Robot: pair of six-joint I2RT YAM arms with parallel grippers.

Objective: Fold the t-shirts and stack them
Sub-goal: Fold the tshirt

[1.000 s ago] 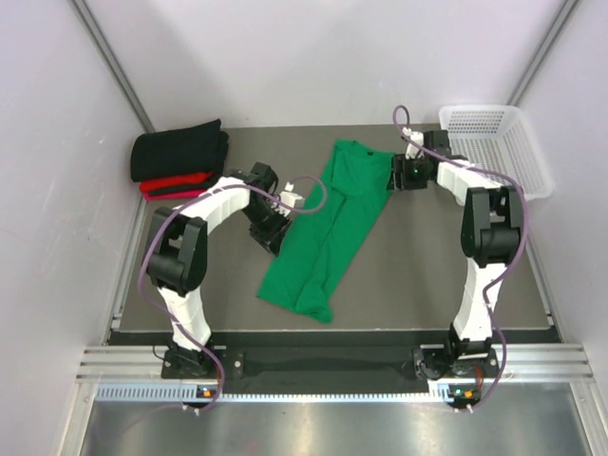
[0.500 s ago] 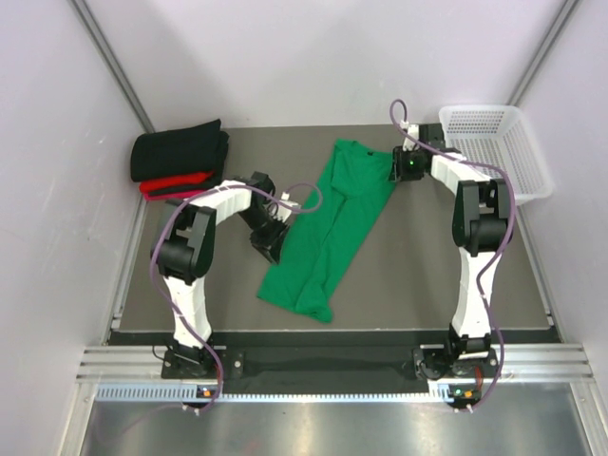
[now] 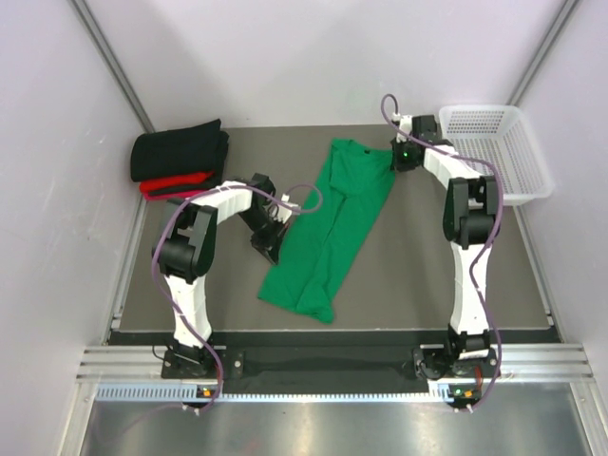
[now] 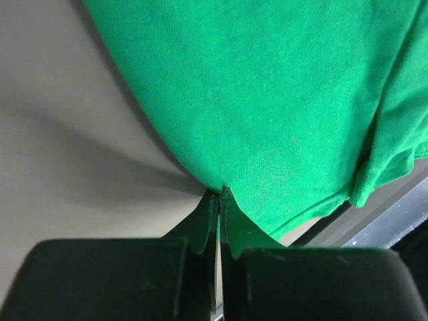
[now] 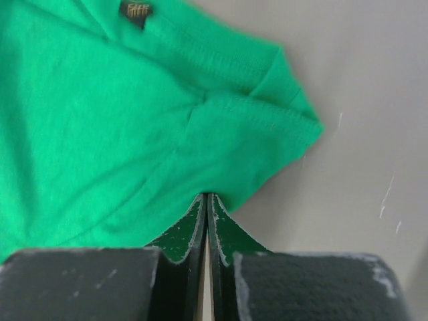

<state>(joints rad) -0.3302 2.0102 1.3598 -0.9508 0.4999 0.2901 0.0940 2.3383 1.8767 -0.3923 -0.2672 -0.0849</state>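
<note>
A bright green t-shirt (image 3: 332, 228) lies folded lengthwise across the table's middle, collar toward the back. My left gripper (image 3: 275, 245) is shut on its left edge (image 4: 221, 190) near the hem. My right gripper (image 3: 394, 163) is shut on its right edge (image 5: 207, 195) just below the sleeve and shoulder. The collar label (image 5: 137, 10) shows at the top of the right wrist view. A folded black t-shirt (image 3: 180, 150) lies on top of a folded red t-shirt (image 3: 176, 184) at the back left.
A white mesh basket (image 3: 494, 147) stands at the back right corner. The grey table mat (image 3: 427, 275) has a dark front edge (image 4: 394, 217) close to the shirt's hem. White walls close in on the left, right and back.
Both grippers closed from open onto the green t-shirt's edges. The right gripper moved a little toward the back; the left slid in at the shirt's left edge.
</note>
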